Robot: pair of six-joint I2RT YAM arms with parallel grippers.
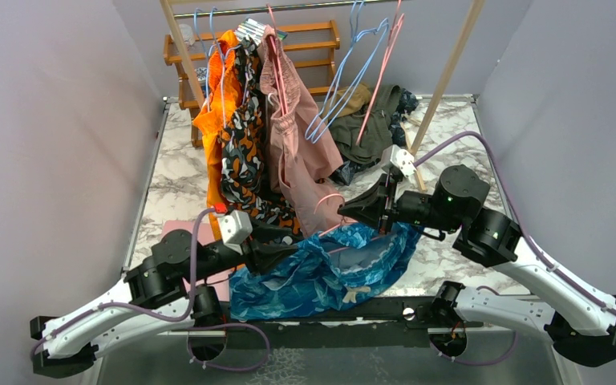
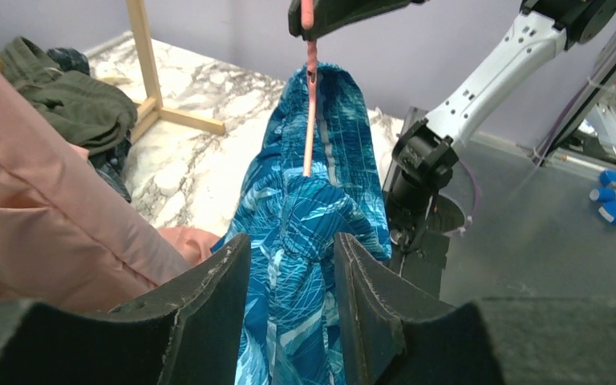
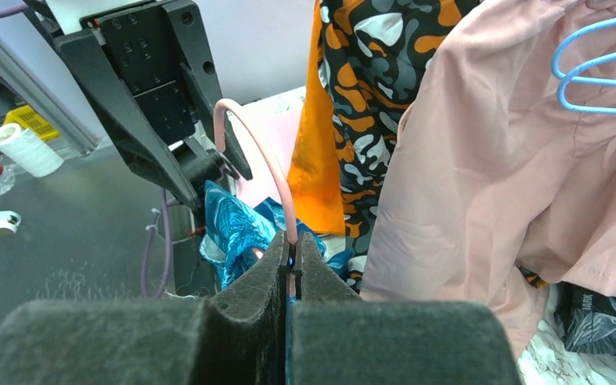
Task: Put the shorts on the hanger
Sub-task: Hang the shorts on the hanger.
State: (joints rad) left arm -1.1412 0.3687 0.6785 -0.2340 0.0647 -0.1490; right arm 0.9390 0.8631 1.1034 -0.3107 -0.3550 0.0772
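Observation:
The teal leaf-print shorts (image 1: pixel 321 269) lie bunched at the near table edge between the two arms. My left gripper (image 1: pixel 289 253) is part open around a bunch of their fabric (image 2: pixel 293 265), which fills the gap between the fingers (image 2: pixel 216 281). My right gripper (image 1: pixel 349 210) is shut on the thin pink hanger (image 3: pixel 249 136), just below its curved hook. In the left wrist view the hanger's pink rod (image 2: pixel 310 104) runs down from the right gripper (image 2: pixel 329 12) into the shorts' opening. The rest of the hanger frame is partly hidden in the fabric.
On the rail behind hang orange-black patterned shorts (image 1: pixel 241 144), dusty-pink shorts (image 1: pixel 297 136) and light blue hangers (image 1: pixel 345 80). An olive clothing pile (image 1: pixel 373 120) lies at the back. A wooden rack leg (image 1: pixel 441 88) slants at back right, and a wooden shelf (image 1: pixel 305 36) stands behind.

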